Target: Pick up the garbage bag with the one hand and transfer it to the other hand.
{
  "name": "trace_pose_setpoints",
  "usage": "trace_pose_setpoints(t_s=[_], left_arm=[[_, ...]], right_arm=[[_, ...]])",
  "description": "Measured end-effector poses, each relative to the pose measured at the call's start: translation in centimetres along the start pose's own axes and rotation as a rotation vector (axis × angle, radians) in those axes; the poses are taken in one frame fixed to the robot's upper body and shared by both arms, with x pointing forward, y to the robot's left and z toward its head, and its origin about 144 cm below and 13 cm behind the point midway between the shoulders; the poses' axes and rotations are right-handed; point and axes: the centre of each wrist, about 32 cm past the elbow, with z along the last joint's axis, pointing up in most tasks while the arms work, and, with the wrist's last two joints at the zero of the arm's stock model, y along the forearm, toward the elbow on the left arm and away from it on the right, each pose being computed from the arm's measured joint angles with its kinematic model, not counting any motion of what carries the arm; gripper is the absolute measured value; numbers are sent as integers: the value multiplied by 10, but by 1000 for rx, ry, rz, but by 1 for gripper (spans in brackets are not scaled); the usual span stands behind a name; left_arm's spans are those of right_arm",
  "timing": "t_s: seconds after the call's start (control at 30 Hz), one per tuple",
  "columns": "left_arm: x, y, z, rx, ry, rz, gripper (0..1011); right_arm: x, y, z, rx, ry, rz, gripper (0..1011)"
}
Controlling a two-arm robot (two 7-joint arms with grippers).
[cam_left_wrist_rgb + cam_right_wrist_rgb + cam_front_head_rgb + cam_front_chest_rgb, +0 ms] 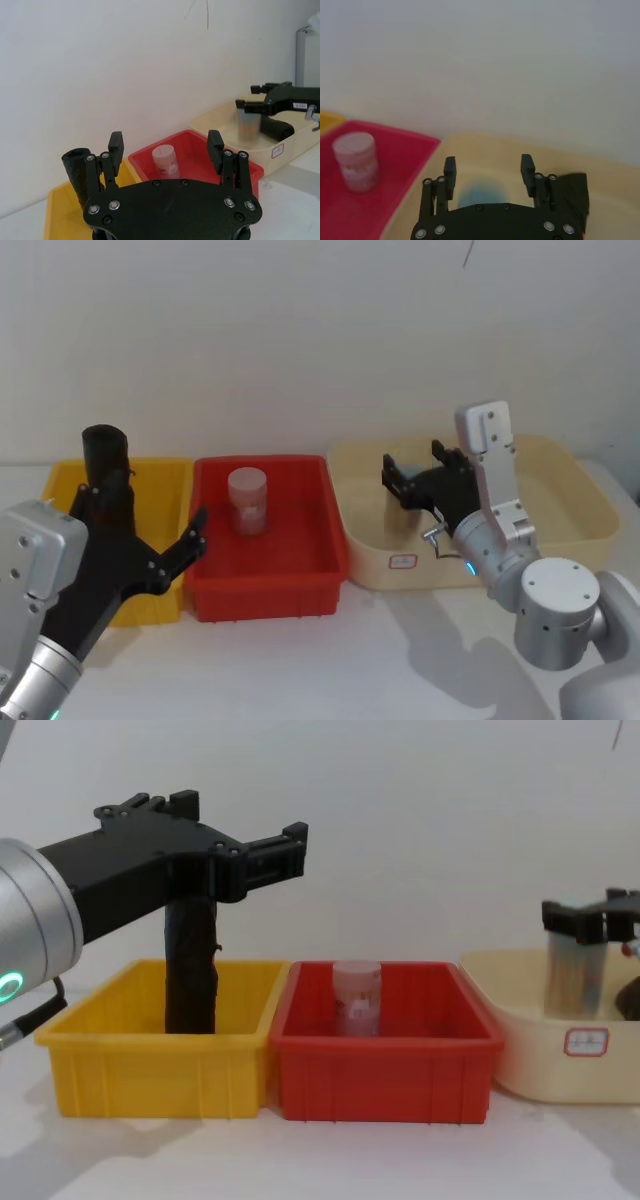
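Because the beige bin [572, 480] holds the work, the right gripper [415, 462] hovers over it, jaws opening to release a translucent cup. The left gripper [140, 515] waits released. The garbage bag [277, 129] lies inside that bin.

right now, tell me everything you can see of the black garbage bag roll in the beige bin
The garbage bag is a thick, smooth, matte black roll lying on its side on the floor of the beige bin, toward the bin's right side, beside a translucent cup. The right hand hovers open over the bin, above the cup rather than the roll, and does not grip it. Part of the roll is hidden behind that hand.
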Motion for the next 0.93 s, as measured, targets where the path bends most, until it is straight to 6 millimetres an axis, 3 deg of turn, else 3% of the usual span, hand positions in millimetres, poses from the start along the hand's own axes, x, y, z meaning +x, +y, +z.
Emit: trace_pose_setpoints(t_s=[0.07, 0.33, 0.93], left_arm=[[0, 0, 0, 0, 0, 0, 1002], [0, 0, 0, 0, 0, 0, 1002], [0, 0, 0, 0, 0, 0, 1001]], right_arm=[[2, 1, -5, -21, -5, -11, 814], [5, 3, -15, -56, -14, -37, 1000], [4, -15, -7, 29, 22, 0, 1000]])
